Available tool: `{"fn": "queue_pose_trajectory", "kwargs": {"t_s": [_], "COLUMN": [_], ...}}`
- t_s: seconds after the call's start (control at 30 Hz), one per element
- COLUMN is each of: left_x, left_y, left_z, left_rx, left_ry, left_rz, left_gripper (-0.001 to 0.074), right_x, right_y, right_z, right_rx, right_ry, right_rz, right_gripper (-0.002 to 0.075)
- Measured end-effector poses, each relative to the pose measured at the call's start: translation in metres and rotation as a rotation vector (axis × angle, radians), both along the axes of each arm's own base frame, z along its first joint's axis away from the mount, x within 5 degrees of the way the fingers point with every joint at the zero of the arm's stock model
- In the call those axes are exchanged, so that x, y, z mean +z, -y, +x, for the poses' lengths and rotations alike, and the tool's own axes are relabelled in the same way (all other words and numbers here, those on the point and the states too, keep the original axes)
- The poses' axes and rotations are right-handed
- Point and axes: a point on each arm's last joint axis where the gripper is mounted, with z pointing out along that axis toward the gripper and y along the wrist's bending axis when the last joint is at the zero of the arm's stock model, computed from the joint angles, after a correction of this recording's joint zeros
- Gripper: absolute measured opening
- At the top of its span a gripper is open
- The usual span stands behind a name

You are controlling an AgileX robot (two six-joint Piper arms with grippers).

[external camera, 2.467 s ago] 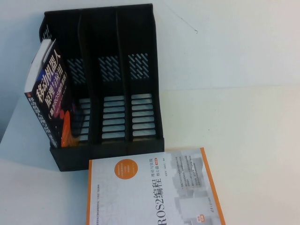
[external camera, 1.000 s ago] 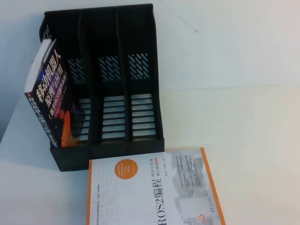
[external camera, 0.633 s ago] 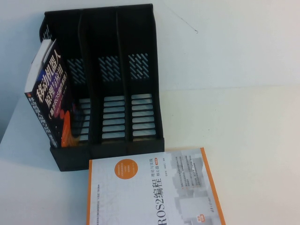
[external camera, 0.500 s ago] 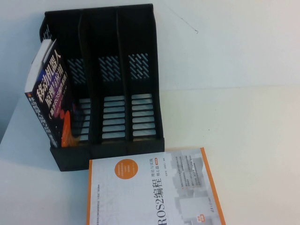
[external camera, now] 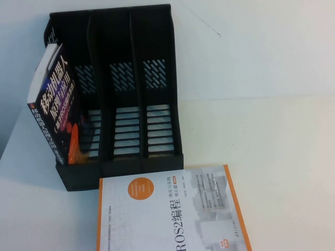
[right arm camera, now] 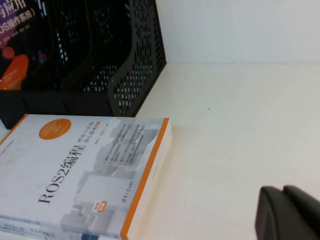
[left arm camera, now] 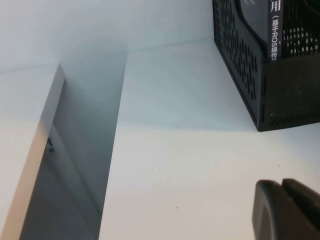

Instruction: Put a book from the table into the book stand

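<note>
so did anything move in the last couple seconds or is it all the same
Nothing visibly changed. The book stands in the book stand's left slot, the white book lies flat in front; the left gripper and right gripper hang low over the table.

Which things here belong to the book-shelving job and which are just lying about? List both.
Job:
- the book, black cover, standing in the leftmost slot
- the white book with orange border, flat before the stand
- the book stand
- the table
- the left gripper, low over bare tabletop, fingers together
- the right gripper, near the table, fingers together

Lying about:
- nothing
</note>
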Motion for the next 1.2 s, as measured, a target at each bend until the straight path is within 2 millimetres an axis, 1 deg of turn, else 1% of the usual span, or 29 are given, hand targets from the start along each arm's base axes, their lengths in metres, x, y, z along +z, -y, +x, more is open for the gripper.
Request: {"fn": "queue_pose_trajectory", "kwargs": {"t_s": [0.77,1.0,1.2], "left_x": [0.0002,0.0002,0.0002], "left_y": [0.0004,0.0005,0.0004], "left_z": [0.0,0.0,0.0], "left_rx": [0.0,0.026,0.03], "left_ry": [0.001,-0.001,-0.001], "left_rz": [-0.013,-0.104,-0.111], "left_gripper": [-0.0001,-0.0002,-0.0003], "right_x": [0.0,0.0,0.0], "right_y": [0.0,0.0,0.0], "right_z": [0.0,0.0,0.0], "right_rx": [0.0,0.0,0.0], "right_ry": [0.0,0.0,0.0], "right_rz": [0.0,0.0,0.0], "right_gripper": [0.0008,0.0008,0.0008]}}
